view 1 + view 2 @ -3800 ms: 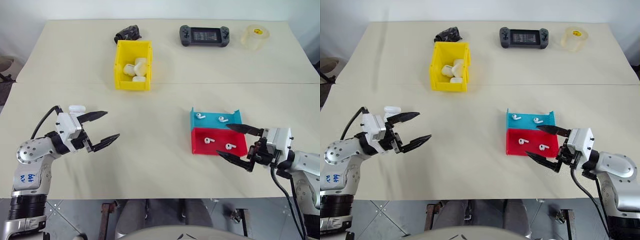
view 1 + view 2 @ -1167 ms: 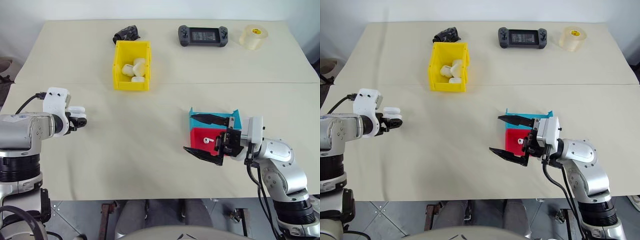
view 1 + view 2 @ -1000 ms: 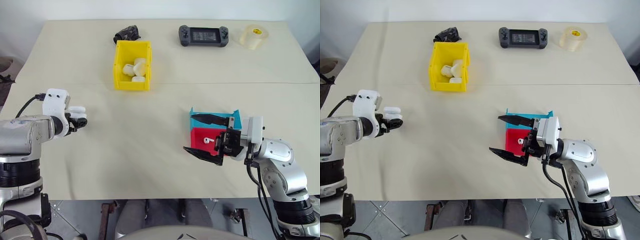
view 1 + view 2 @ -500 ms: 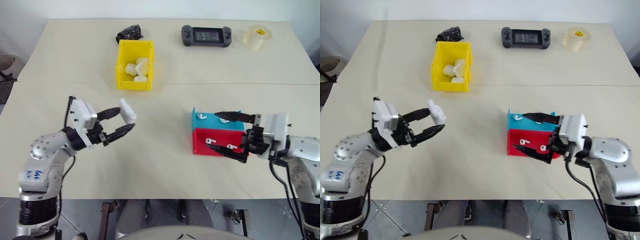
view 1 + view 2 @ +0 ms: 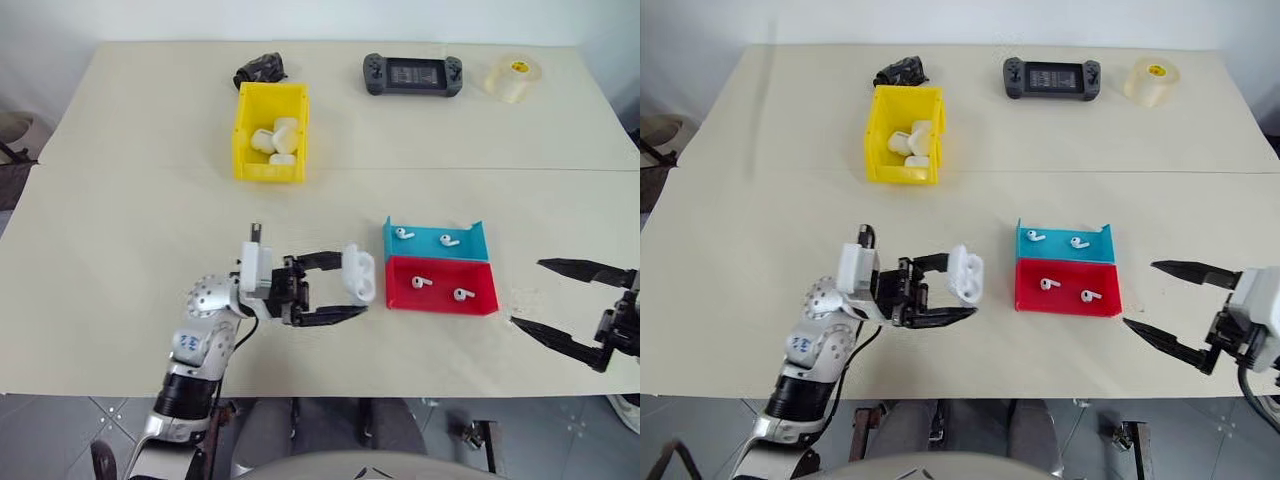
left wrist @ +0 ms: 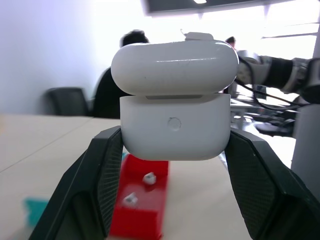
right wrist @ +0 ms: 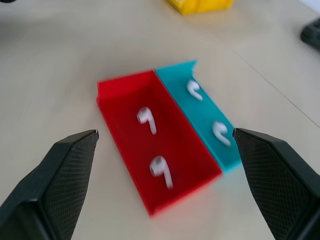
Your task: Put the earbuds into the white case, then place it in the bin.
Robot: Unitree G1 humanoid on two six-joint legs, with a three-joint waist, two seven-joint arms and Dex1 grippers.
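My left gripper [image 5: 355,283] is shut on the white case [image 5: 358,274] and holds it above the table just left of the trays. In the left wrist view the case [image 6: 175,127] sits between both fingers with its lid [image 6: 174,65] wide open. Two earbuds [image 5: 421,282] lie in the red tray [image 5: 440,303] and two more earbuds [image 5: 403,234] in the blue tray [image 5: 470,235]. My right gripper [image 5: 526,292] stands open to the right of the trays, holding nothing. The yellow bin [image 5: 270,170] stands at the back left with several white cases inside.
Along the far edge of the table lie a black bundle [image 5: 258,68], a dark game controller [image 5: 412,73] and a roll of clear tape [image 5: 512,74]. A seam [image 5: 150,166] crosses the tabletop just behind the bin's front wall.
My left arm has swung from the table's left side to the middle, carrying the case up beside the trays. My right gripper has drawn back to the right, off the trays, still open.
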